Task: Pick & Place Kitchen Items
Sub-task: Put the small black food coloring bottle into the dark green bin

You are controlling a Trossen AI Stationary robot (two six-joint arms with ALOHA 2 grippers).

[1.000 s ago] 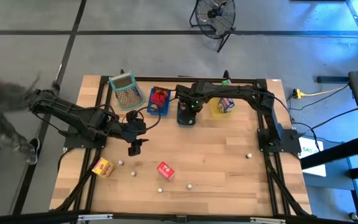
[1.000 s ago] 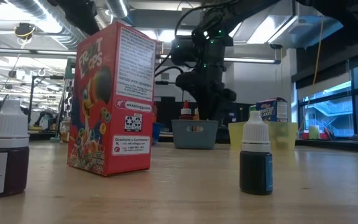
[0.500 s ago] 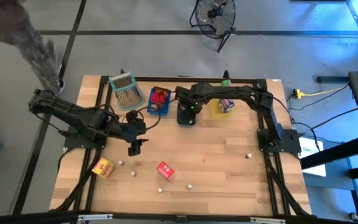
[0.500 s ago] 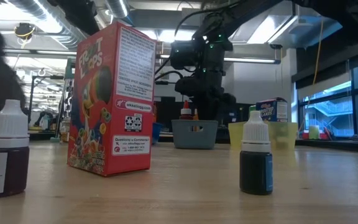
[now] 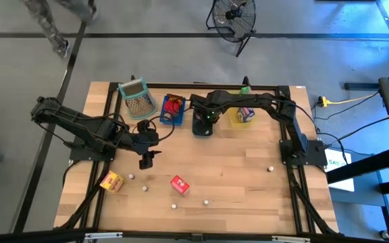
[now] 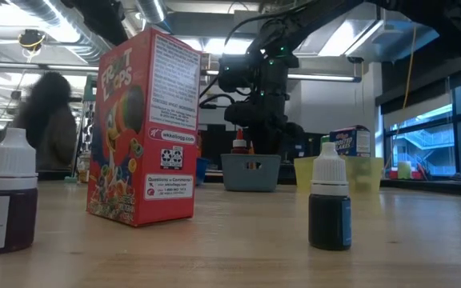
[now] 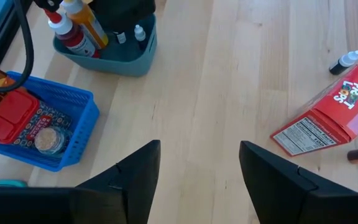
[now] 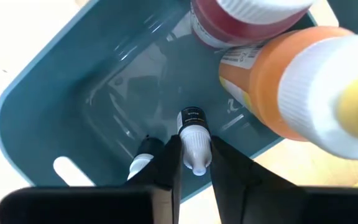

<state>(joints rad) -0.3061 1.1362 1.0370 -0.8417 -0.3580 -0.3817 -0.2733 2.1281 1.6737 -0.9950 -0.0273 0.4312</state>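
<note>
Left hand (image 5: 146,160) hovers spread open over bare surface (image 5: 235,169), at nine o'clock from centre. Right hand (image 8: 190,163), at twelve o'clock, pinches a small white-capped bottle (image 8: 193,138) inside the grey tray (image 8: 55,99); best lower it beside the dropper already there (image 8: 143,152) before releasing.

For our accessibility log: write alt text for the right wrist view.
The right gripper reaches into a grey-blue tray, its fingers closed on a small white-capped dropper bottle. A second small bottle lies beside it. A red bottle and an orange bottle stand in the same tray.
</note>
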